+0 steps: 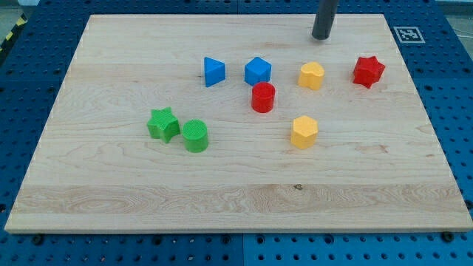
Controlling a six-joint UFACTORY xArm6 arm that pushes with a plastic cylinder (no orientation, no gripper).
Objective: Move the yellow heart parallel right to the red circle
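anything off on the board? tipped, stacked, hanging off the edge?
Nothing stands out. All eight blocks sit flat and apart on the board, none stacked or overhanging. My tip rests at the view's top, beyond the yellow heart, touching nothing.

A yellow heart (312,75) lies flat on the wooden board, toward the view's top right. Just below and to its left, near but apart from it, a red circle (263,97) stands upright as a short cylinder. My tip (321,37) hovers beyond the heart, not touching it.
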